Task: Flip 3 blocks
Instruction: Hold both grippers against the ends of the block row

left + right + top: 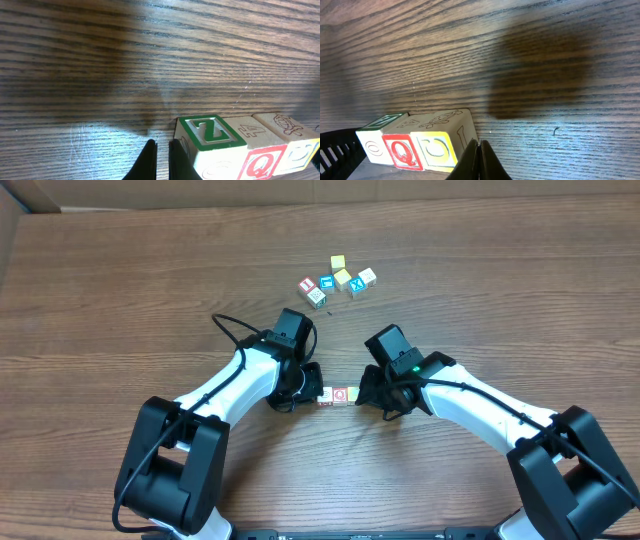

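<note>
Between your two hands, near the middle of the wooden surface (120, 270), sits the row of three blocks (339, 395), side faces touching, all flat on the wood.

- Left hand (314, 392): at the row's left end. In its wrist view the fingers (148, 161) are drawn almost together with only a thin slit between them, gripping nothing. They stand just beside the Z block (210, 132); you cannot tell from here whether they touch it.
- Right hand (364, 396): at the opposite end. Its wrist view shows the fingertips pressed together (480, 161), empty, right beside the end block's corner. Contact is unclear.
- Row detail: Z block has a green-framed far side. The middle block (252, 150) shows a grey 4 on the far side and a red Q on top. The third block (287, 131) has an outlined animal on the far side and a yellow-framed top.
- Farther back, well apart from the row, lies a loose cluster of cubes (338, 280), with yellow, blue-printed, red-printed and whitish faces showing.
</note>
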